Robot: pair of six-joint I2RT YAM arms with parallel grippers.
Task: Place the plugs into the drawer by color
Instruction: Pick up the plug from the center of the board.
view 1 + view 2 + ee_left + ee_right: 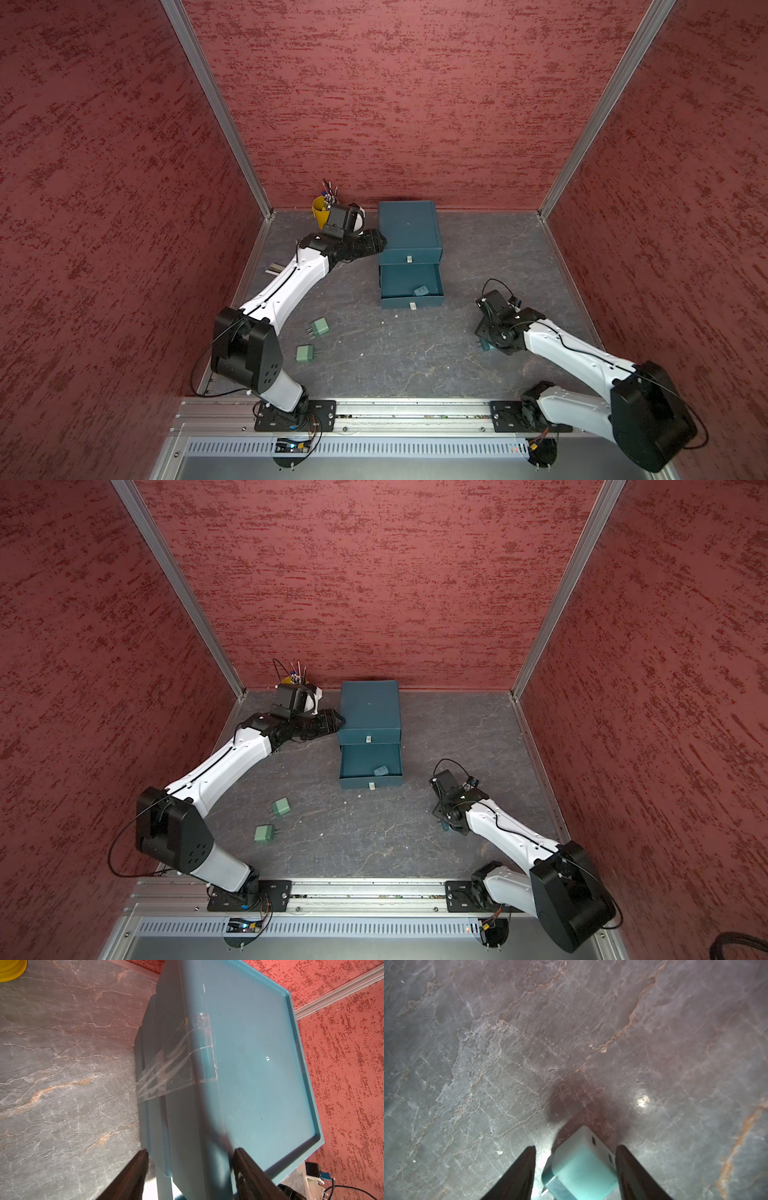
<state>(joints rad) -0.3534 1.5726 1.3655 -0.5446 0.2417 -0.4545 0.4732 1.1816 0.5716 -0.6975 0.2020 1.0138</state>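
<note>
Near the desk's (pixel 415 365) right edge, your right end effector (pixel 576 1146) straddles a teal plug (pixel 581 1169), fingers apart with a gap on one side. The plug's prongs point toward the left edge. Farther back, a second teal plug (pixel 421 290) lies in the open drawer (pixel 395 276). Your left end effector (pixel 191 1149) brackets the cabinet's (pixel 409 226) corner; you cannot tell whether it is gripping.

The drawer cabinet (pixel 409 226) stands at the back of the table (pixel 415 365), the pen cup (pixel 319 214) left of it. Its lower drawer (pixel 399 278) is pulled out forward, with one plug (pixel 421 290) inside. Two plugs (pixel 320 327) (pixel 305 353) lie front-left of it, and another plug (pixel 581 1167) lies well to the right.
</note>
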